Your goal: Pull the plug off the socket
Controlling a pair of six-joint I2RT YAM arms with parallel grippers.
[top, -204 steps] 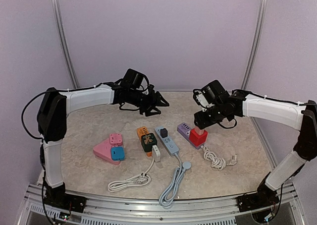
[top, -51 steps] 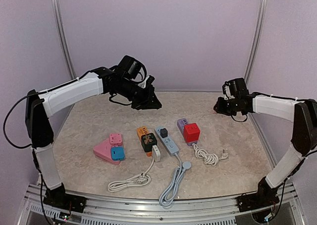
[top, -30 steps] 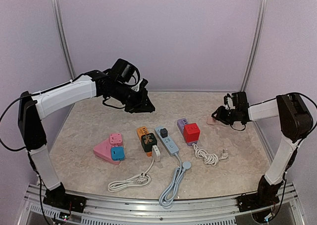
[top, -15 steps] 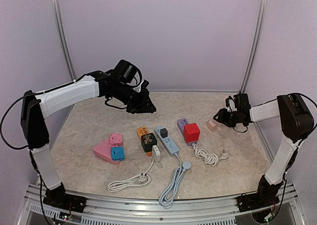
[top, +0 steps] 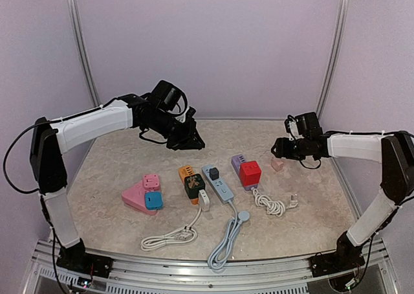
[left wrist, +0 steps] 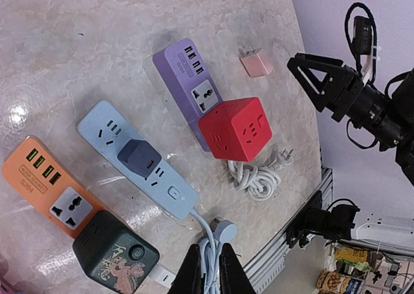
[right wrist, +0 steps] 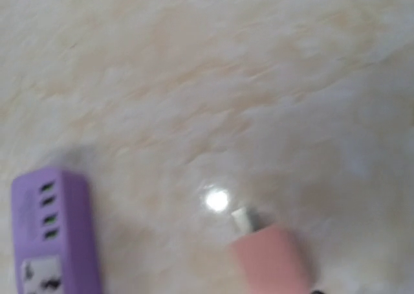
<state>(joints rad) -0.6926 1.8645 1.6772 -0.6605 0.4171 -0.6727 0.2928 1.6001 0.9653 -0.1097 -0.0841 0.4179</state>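
The pink plug [top: 277,164] lies loose on the table, just right of the purple socket strip [top: 239,162] that carries a red cube adapter [top: 250,173]. My right gripper [top: 278,147] hovers a little above and behind the plug, open and apart from it. The right wrist view shows the plug [right wrist: 272,261] with a metal prong, and the purple strip [right wrist: 55,236] at lower left; its own fingers are out of frame. In the left wrist view the plug [left wrist: 256,63] sits beyond the strip [left wrist: 191,80], near the right gripper [left wrist: 303,80]. My left gripper [top: 194,138] hangs high at back centre, shut and empty.
A blue strip [top: 218,182] with a dark plug [top: 214,173], an orange strip [top: 186,173] with a black cube [top: 195,186], and a pink triangular socket [top: 137,197] lie mid-table. White coiled cables [top: 278,206] and a blue cable [top: 226,242] trail toward the front edge.
My right gripper has opened and let go of the pink plug, which now rests on the table. The left arm has shifted and risen a little.
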